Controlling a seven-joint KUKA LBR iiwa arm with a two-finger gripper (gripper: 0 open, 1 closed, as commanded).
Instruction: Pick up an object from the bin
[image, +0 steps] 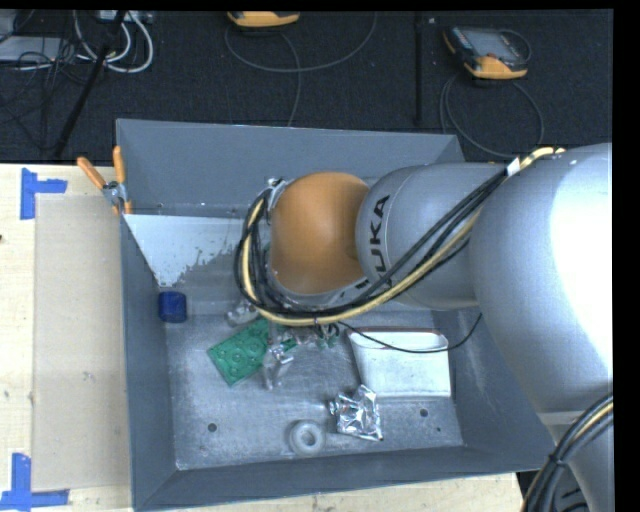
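Top view into the grey bin (150, 400). My arm (500, 260) enters from the right, with its orange cover (315, 235) over the middle of the bin. Below the cover my gripper (275, 362) sits low over the floor, at the right edge of a green circuit board (236, 352) — the thing nearest to it, lying flat left of centre. Whether the gripper is apart or together I cannot tell; wrist and cables crowd the spot. Other contents: a blue block (172, 306) near the left wall, well apart from the board; crumpled foil (357, 413) and a white ring (304, 436) toward the front; a pale flat plate (405, 370) — right of the gripper.
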